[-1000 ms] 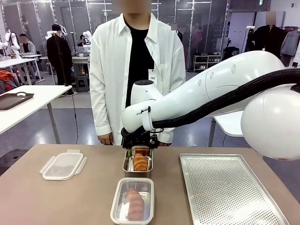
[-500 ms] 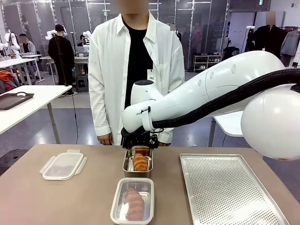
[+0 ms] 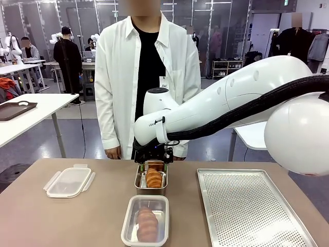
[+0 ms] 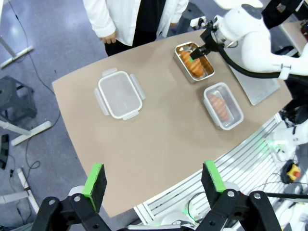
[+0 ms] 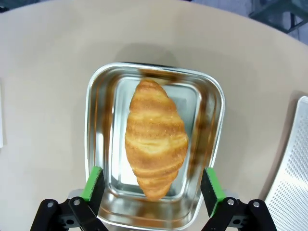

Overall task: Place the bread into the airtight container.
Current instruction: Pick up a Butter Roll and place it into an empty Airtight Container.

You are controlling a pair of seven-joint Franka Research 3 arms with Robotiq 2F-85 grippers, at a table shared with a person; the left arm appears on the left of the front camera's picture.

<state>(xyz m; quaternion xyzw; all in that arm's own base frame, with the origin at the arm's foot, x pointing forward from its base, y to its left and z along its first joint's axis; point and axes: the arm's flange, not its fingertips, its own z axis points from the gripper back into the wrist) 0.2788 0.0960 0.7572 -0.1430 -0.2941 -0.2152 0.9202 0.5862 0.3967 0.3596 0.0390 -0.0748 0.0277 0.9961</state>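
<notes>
A golden croissant (image 5: 155, 137) lies in a steel pan (image 5: 91, 144) at the table's far middle (image 3: 150, 180). My right gripper (image 3: 152, 157) hovers open just above it, its green pads (image 5: 94, 183) standing either side of the bread's near end without touching. Closer to me sits the clear airtight container (image 3: 145, 220) with another croissant (image 3: 147, 224) inside; its clip lid (image 3: 69, 181) lies off to the left. My left gripper (image 4: 154, 178) hangs open and empty high over the table, looking down on the pan (image 4: 194, 62), the container (image 4: 223, 105) and the lid (image 4: 120, 94).
A perforated metal tray (image 3: 252, 208) covers the table's right side. A person in a white shirt (image 3: 149, 77) stands at the far edge behind the pan, hands down. Bare tabletop (image 3: 77, 221) lies at front left.
The person has shifted slightly to the left. Neither arm nor any bread has moved.
</notes>
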